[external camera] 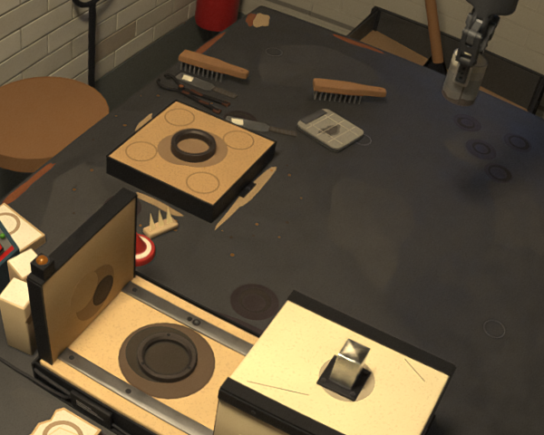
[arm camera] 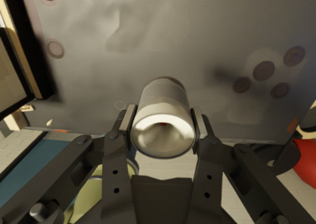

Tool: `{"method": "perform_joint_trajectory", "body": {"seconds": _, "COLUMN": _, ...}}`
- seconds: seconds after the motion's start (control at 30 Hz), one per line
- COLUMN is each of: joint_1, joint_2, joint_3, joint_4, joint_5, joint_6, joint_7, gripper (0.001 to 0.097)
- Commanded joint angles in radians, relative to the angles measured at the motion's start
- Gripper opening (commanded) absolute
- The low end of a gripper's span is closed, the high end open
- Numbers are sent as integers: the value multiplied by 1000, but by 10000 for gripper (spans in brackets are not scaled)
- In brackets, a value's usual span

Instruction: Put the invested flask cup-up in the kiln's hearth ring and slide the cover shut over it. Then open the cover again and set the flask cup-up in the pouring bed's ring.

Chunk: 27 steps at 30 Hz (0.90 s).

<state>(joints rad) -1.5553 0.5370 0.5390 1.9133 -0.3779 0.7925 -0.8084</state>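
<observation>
The invested flask [external camera: 464,80] [arm camera: 163,122], a pale grey cylinder with a white cupped end, is gripped by me in my gripper [external camera: 463,70] [arm camera: 163,126] high above the table's far right corner. In the wrist camera its cup faces me. The kiln's hearth ring [external camera: 166,353] lies uncovered on the sandy base at the near left, between two rails. The kiln's cover [external camera: 339,370], a cream slab with a metal knob, sits slid aside to the right of the ring. The pouring bed [external camera: 191,157] is a tan tray at the table's left centre with a dark ring [external camera: 193,144] in its middle.
A dark crate [external camera: 450,51] stands behind the table's far right edge, just beyond the flask. Two wire brushes [external camera: 349,90] [external camera: 212,65], hand tools [external camera: 202,91] and a grey scale [external camera: 329,129] lie across the back of the table. A round stool [external camera: 36,119] stands at the left.
</observation>
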Motion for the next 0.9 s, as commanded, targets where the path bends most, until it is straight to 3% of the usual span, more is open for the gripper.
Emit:
{"method": "perform_joint_trajectory", "body": {"seconds": 0.0, "joint_1": -9, "joint_2": -2, "joint_3": 2, "joint_4": 0, "joint_5": -1, "joint_6": -1, "joint_7": -7, "gripper": 80}}
{"method": "perform_joint_trajectory", "body": {"seconds": 0.37, "joint_1": -87, "joint_2": -6, "joint_3": 13, "joint_4": 13, "joint_5": -7, "joint_6": -7, "joint_7": -69, "gripper": 80}}
{"method": "perform_joint_trajectory", "body": {"seconds": 0.87, "joint_1": -103, "joint_2": -6, "joint_3": 15, "joint_4": 15, "joint_5": -9, "joint_6": -7, "joint_7": -81, "gripper": 80}}
